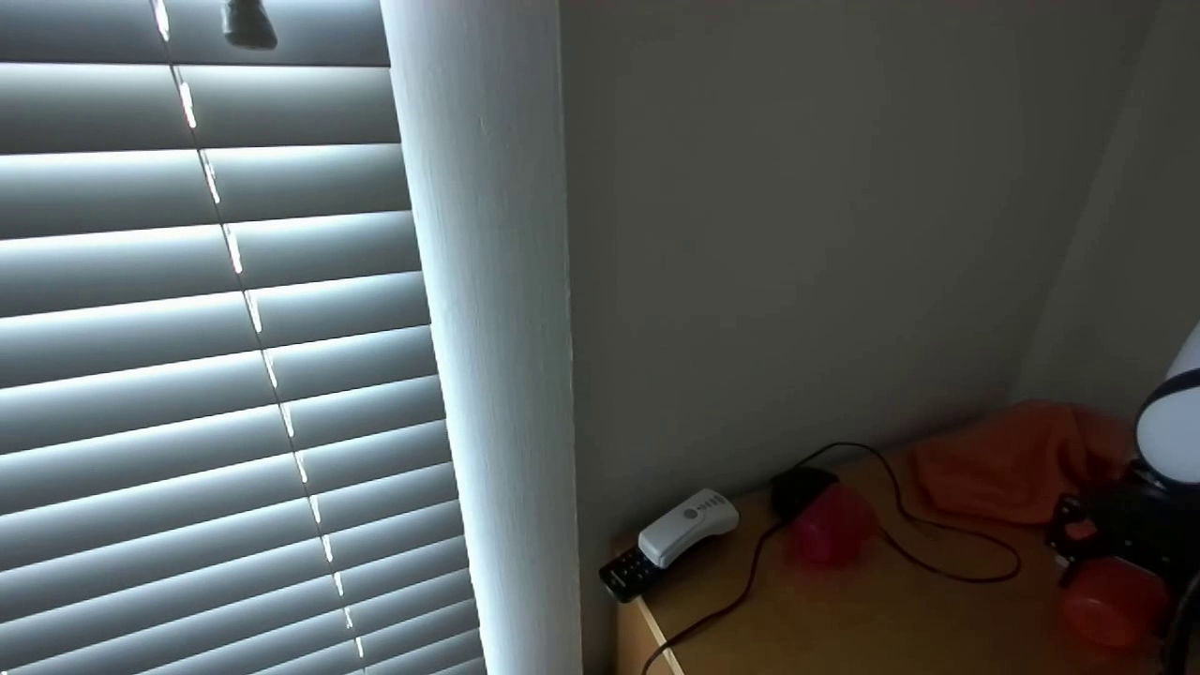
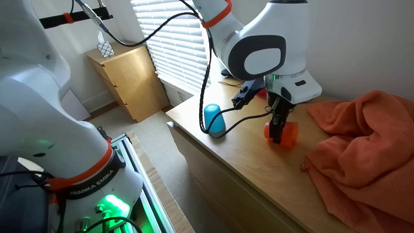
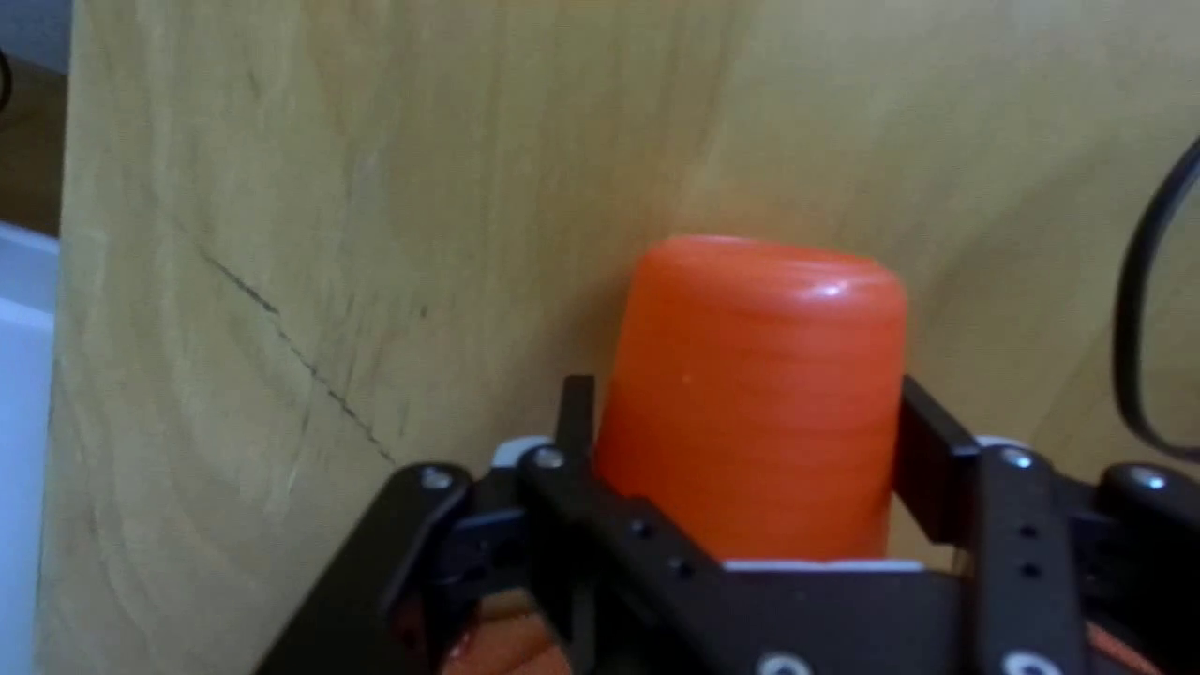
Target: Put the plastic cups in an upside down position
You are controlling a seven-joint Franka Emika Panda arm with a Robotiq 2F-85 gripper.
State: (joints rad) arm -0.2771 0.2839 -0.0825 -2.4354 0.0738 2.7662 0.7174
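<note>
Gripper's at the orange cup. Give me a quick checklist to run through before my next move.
1. Gripper straddling orange cup: ok; fingers on both sides in the wrist view.
2. Firm grip: cannot tell; fingers are closed on the cup, but how firmly isn't clear.
3. Orange cup upside down: not ok; it lies on its side.
4. Blue cup upside down: ok; narrow end up.
5. Red cup upside down: cannot tell; too dark and blurred.
6. Towel apart from orange cup: ok; a gap shows between them in an exterior view.
</note>
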